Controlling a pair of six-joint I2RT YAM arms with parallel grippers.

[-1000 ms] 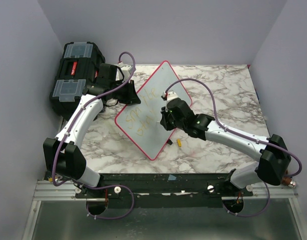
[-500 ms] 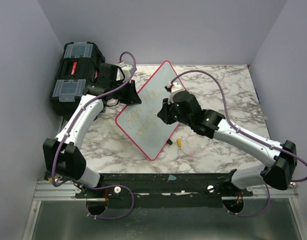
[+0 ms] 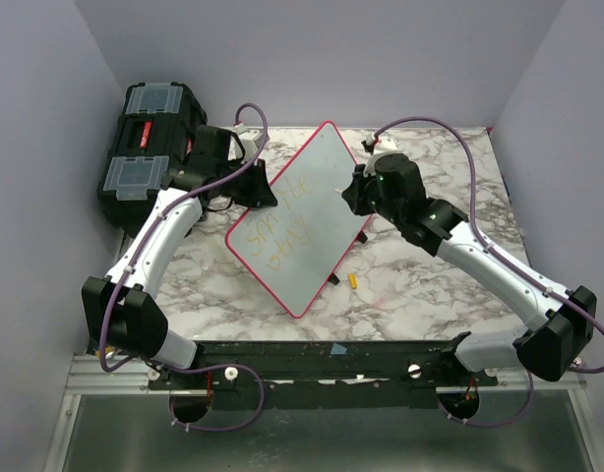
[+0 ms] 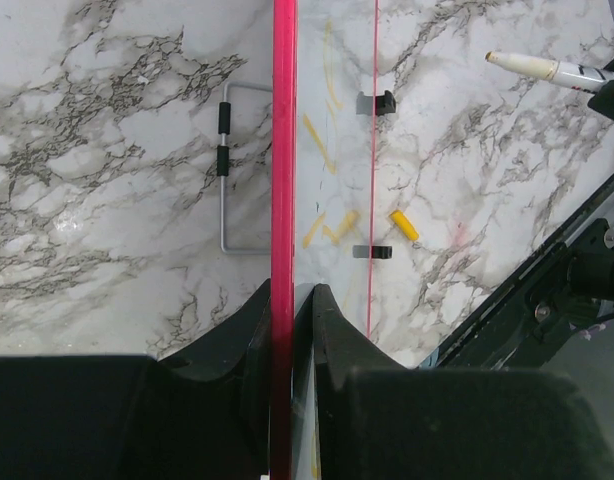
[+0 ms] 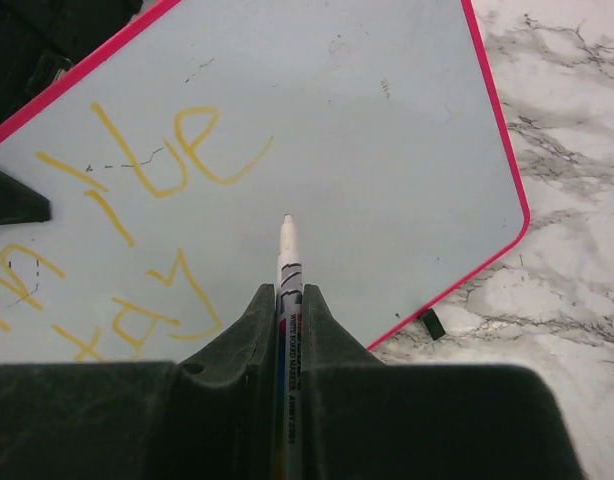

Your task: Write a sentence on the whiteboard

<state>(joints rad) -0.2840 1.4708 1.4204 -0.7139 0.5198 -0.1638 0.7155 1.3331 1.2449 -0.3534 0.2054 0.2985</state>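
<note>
Left gripper [image 4: 290, 296] clamps the far-left edge of the pink-framed glossy white whiteboard [image 3: 304, 241], sitting mid-table and bearing the yellow-orange handwritten sentence [image 3: 278, 224]; right gripper [image 5: 288, 293] pinches a slim white marker [image 5: 287, 252] over its right side.

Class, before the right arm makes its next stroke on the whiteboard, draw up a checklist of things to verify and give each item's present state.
1. Is the left gripper clamped on the frame of the whiteboard? ok.
2. Is the right gripper shut on the marker? ok.
3. Is the marker tip bare and aimed at the board? ok.
4. Is there blank space beside the sentence? ok, the board's right part is unwritten.
5. Is the tip touching the surface? not ok, the left wrist view appears to show a gap.
6. Does the small yellow piece lie off the board? ok.
</note>
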